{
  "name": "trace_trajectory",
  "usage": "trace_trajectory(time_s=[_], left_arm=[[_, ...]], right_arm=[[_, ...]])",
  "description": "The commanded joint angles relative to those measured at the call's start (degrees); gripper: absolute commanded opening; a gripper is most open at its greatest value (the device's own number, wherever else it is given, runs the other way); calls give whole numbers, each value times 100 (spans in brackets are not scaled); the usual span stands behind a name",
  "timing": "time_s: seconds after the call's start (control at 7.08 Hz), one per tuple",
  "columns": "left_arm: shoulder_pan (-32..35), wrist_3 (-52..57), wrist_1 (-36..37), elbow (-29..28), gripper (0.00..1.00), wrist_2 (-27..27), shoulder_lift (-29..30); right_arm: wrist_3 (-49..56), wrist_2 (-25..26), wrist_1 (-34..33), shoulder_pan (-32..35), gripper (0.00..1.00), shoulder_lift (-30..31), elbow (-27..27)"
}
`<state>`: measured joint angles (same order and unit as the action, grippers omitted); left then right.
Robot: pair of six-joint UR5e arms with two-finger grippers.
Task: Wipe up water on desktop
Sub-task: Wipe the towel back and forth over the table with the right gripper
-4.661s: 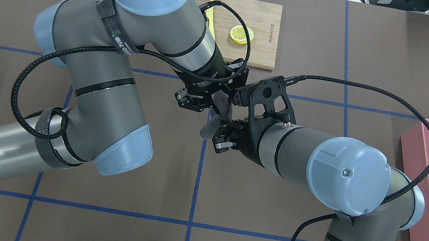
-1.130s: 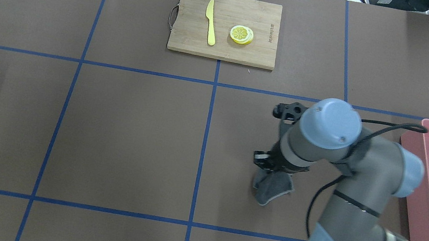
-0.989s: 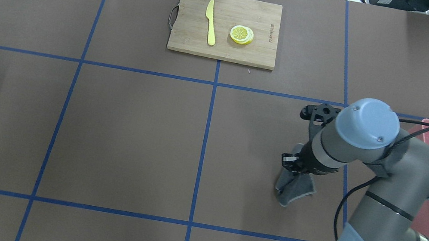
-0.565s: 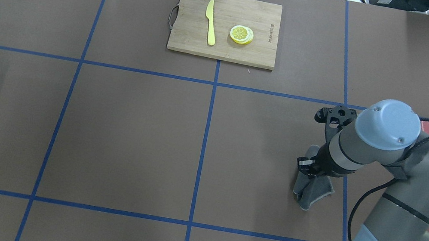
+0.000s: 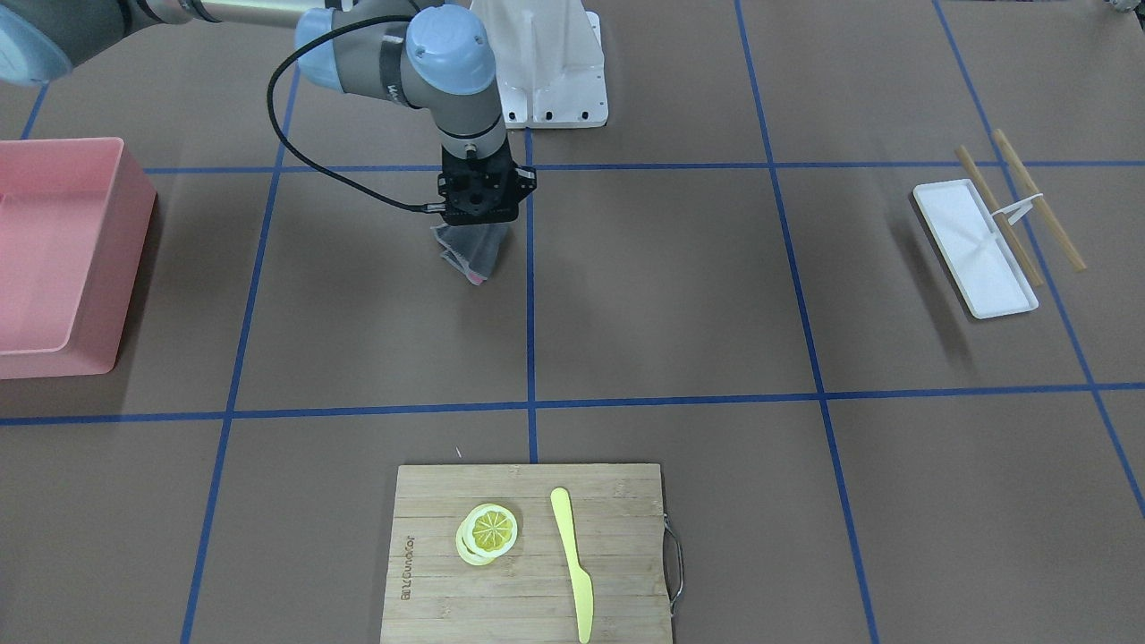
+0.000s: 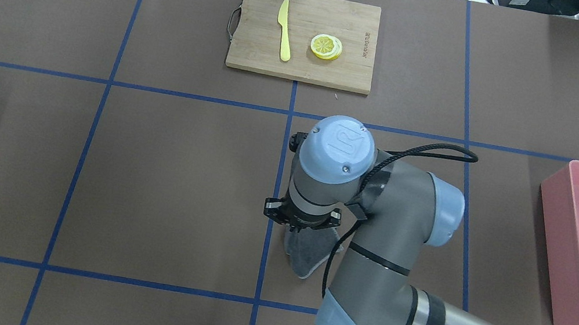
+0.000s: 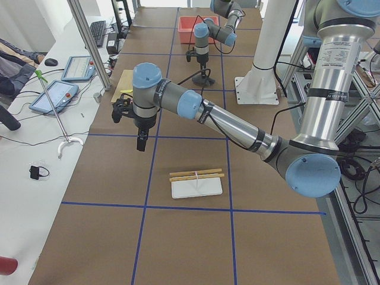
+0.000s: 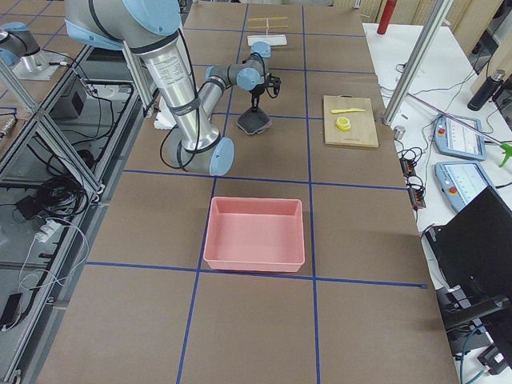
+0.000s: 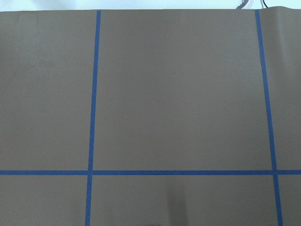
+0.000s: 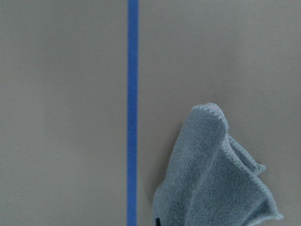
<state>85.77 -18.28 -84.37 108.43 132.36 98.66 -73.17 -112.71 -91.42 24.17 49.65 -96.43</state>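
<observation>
While the right gripper (image 6: pixel 303 223) has its jaws clenched on a crumpled grey cloth (image 6: pixel 306 253) touching the matte brown blue-taped table (image 6: pixel 175 178) just right of frame centre, whether the left gripper (image 7: pixel 141 142) has its jaws open is unclear.

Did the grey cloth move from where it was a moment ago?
Yes. The grey cloth has slid to the robot's left: it was beside the blue tape line nearer the pink bin, and now it sits by the centre tape line.
</observation>
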Motion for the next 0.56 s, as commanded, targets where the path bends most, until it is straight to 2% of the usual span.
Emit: trace_trajectory(time_s=[0.0,0.14,0.28,0.42], left_arm=[[-8,0,0,3,98,0,-75],[-8,0,0,2,98,0,-75],[-8,0,0,-6,98,0,-75],[-8,0,0,-15,98,0,-75]], right_arm=[[56,-267,371,226,0,636,-388],[736,-747,310,715,0,1513,-1195],[1370,-1135,309,1242,0,2253,-1516],[2020,-1147,309,1500,0,2973,-1650]])
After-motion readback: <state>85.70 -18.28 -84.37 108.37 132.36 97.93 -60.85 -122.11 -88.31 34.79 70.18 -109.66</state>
